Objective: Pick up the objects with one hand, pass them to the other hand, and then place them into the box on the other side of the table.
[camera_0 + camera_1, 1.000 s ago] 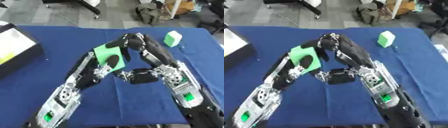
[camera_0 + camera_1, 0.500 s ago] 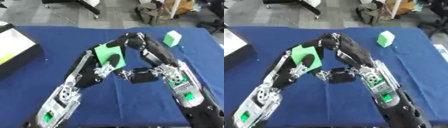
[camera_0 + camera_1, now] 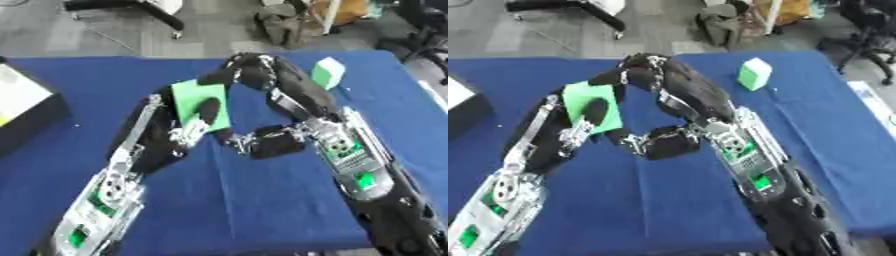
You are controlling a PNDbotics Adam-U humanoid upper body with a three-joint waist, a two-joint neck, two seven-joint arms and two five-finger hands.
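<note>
No writing or label can be read on anything here. A black box with a pale inside (image 3: 24, 107) sits at the left edge of the blue table (image 3: 262, 210); its contents cannot be made out. Over the table's middle, the left hand (image 3: 197, 125) is clamped on a flat green block (image 3: 199, 102), thumb across its face. The right hand (image 3: 249, 72) curls at the block's top right corner. A 2nd, paler green block (image 3: 754, 73) stands near the far right corner.
</note>
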